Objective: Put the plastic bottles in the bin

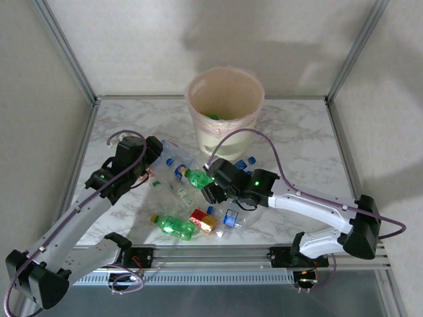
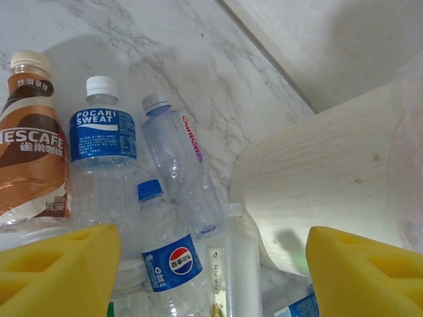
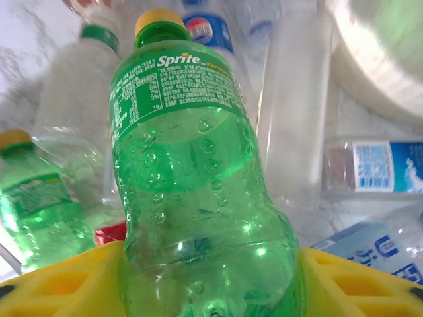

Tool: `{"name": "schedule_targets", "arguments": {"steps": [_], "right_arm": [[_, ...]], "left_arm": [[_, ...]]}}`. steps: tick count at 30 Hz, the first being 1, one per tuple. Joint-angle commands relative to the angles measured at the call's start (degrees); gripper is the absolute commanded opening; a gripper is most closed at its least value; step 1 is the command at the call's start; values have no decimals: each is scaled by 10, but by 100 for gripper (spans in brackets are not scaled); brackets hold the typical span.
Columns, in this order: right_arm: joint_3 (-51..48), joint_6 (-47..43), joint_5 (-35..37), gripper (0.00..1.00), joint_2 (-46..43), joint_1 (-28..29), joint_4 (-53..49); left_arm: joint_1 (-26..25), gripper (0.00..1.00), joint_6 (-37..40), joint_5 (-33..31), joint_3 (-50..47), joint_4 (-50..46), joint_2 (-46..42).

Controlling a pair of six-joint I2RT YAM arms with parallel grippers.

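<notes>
Now the right fingers (image 3: 360, 284) clench the green Sprite bottle (image 3: 198, 198) low on its body, mid-desk (image 1: 297, 132). Lift it straight up, clear of its neighbours. Farther left, the left fingers (image 2: 59, 264) hang released above a Pepsi bottle (image 2: 165, 257). The bin (image 1: 208, 132) stands far, centre.

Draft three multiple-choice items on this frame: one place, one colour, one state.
1. Where does the bin stand? A) near left corner B) far middle of the table C) on the floor
2. On the Sprite bottle, the cap is: A) blue B) white C) yellow
3. The right tool is: A) shut on the Sprite bottle B) open, empty C) shut on the bin
1 B: top view shows it far, centred. 2 C: yellow cap in the right wrist view. 3 A: yellow fingers press both its sides.
</notes>
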Motion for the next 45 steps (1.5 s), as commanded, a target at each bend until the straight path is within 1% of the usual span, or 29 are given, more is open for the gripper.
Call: {"name": "schedule_targets", "arguments": {"steps": [1, 9, 13, 16, 19, 23, 27, 31, 32, 33, 35, 37, 39, 45], "right_arm": [[53, -20, 31, 51, -20, 6, -9], [187, -73, 131, 50, -4, -2, 19], [251, -93, 163, 50, 23, -34, 37], [289, -92, 174, 53, 45, -74, 56], [333, -90, 166, 52, 75, -115, 63], [396, -73, 142, 51, 134, -178, 37], [413, -59, 109, 51, 169, -228, 28], [410, -54, 87, 52, 187, -247, 26], [408, -54, 85, 53, 190, -247, 27], [405, -52, 85, 55, 192, -260, 28], [401, -51, 83, 62, 192, -266, 32], [400, -50, 81, 63, 189, -267, 36], [404, -51, 79, 67, 186, -268, 37], [414, -51, 70, 84, 172, -268, 31]], "left_arm": [[8, 74, -15, -21, 4, -8, -13], [8, 74, -17, -17, -2, -8, -16], [8, 74, -18, -15, -6, -7, -19], [8, 74, -20, -12, -12, -7, -22], [8, 74, -21, -7, -19, -3, -25], [8, 73, -25, 1, -32, -3, -29], [8, 73, -27, 3, -45, -11, -38], [4, 71, -27, -2, -54, -29, -47], [3, 71, -27, -2, -58, -36, -50], [3, 71, -27, -2, -61, -42, -52], [1, 71, -27, -2, -66, -54, -56], [-1, 71, -27, -4, -71, -66, -60], [-5, 71, -28, -6, -77, -76, -65], [-21, 74, -36, -6, -90, -93, -69]]}}
